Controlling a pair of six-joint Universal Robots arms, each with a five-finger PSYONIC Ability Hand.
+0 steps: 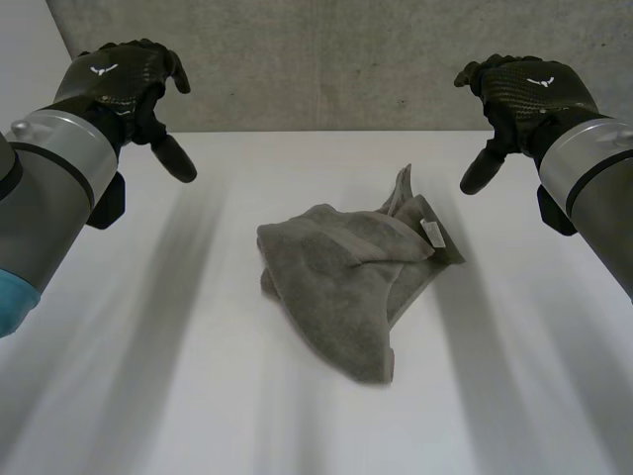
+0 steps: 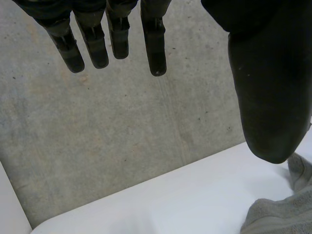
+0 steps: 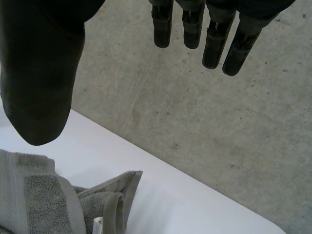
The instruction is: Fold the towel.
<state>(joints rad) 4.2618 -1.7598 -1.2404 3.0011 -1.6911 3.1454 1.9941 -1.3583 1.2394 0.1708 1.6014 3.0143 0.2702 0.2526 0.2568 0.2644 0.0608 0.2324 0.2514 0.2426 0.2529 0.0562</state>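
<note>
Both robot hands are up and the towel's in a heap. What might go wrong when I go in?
The crumpled grey terry towel lies in overlapping layers, so the open left robot hand or right robot hand may pinch several at once. Few corners show clearly; grabbing mid-edge near the small white label would likely fold it skewed.

A crumpled grey towel [image 1: 346,287] lies near the middle of the white table [image 1: 148,396], a little to the right, the one obstacle on its surface. Bare tabletop runs wide on the left and along the near edge, with narrower strips on the right and far side. The left hand [image 1: 124,84] and right hand [image 1: 524,94] hang at far left and far right, fingers loosely bent, both well apart from the towel, leaving open room between them above the cloth.
</note>
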